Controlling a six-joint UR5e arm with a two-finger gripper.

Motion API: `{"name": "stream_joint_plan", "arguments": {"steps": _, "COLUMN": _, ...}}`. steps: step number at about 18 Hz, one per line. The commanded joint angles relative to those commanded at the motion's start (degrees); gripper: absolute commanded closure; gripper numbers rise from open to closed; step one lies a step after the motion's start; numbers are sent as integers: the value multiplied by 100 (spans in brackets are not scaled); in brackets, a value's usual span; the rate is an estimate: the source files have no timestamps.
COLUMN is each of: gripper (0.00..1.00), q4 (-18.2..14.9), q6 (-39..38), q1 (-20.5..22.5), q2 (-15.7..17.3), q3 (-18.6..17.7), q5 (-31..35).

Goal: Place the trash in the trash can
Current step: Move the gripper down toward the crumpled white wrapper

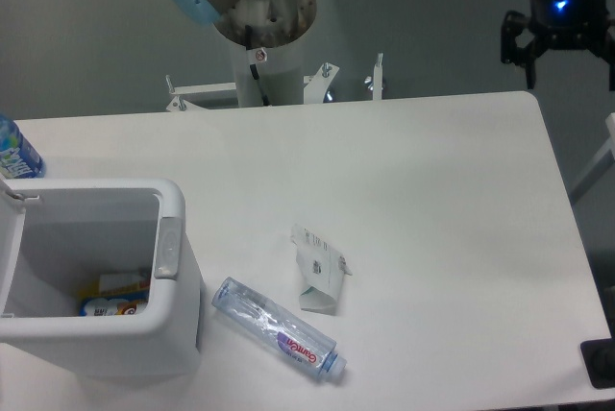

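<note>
Trash lies loose beside the open trash can (173,202): carton (318,269) and bottle (279,328) wait untouched. Gripper (569,63) hangs far off, open, holding nothing.

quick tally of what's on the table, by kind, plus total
Plastic bottles: 2 (pink-red label bottle lying on its side; blue-label bottle at the left edge)
Paper cartons: 1 (white carton, flattened)
Bins: 1 (white trash can, lid open, some packaging already inside)
Total: 4
The gripper hangs beyond the table's far right corner, holding nothing.
</note>
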Motion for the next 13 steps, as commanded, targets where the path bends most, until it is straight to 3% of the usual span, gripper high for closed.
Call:
{"name": "stream_joint_plan", "arguments": {"steps": 8, "gripper": 0, "q4": 9, "q6": -44, "q1": -17, "q2": 26, "q3": -140, "q5": 0}}
{"name": "stream_joint_plan", "arguments": {"steps": 11, "gripper": 0, "q4": 0, "q6": -674, "q1": -131, "q2": 9, "q3": -316, "q5": -35}}
{"name": "stream_joint_plan", "arguments": {"steps": 13, "gripper": 0, "q4": 17, "q6": -1507, "q1": -377, "q2": -26, "q3": -500, "q5": -27}}
